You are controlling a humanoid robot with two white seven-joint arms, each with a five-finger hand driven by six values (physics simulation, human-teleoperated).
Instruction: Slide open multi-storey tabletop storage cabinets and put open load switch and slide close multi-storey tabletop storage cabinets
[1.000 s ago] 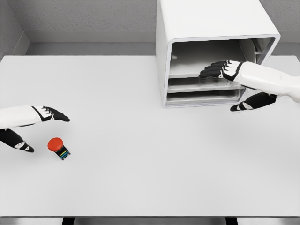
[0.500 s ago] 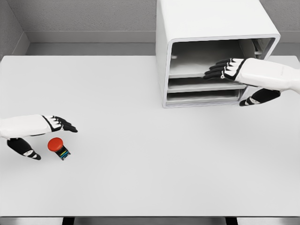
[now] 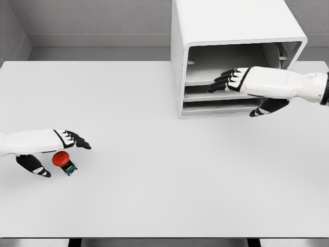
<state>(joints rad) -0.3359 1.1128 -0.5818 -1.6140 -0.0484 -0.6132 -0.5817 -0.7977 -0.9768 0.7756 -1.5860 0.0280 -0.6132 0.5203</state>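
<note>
While the white table [image 3: 164,195] lay broad beneath grey walls, the left hand [image 3: 56,146] straddled the switch [image 3: 64,162] unclasped, and the right hand [image 3: 241,85] spread flat at the cabinet [image 3: 231,31] front.

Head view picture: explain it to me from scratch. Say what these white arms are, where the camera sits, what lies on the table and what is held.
This is a simulator's render, seen from a camera on a humanoid robot's head, looking down at a plain white table. The two white arms are the robot's own, each ending in a five-finger hand with black fingers.

At the back right stands a white multi-storey storage cabinet with an open front showing stacked trays. The right hand reaches into its front at the tray level, fingers spread flat. It grips nothing.

Near the left edge lies a small switch with a round red button top and a dark base. The left hand hovers around it, fingers above, thumb beside it, not yet closed.

Nothing is clearly held by either hand.
</note>
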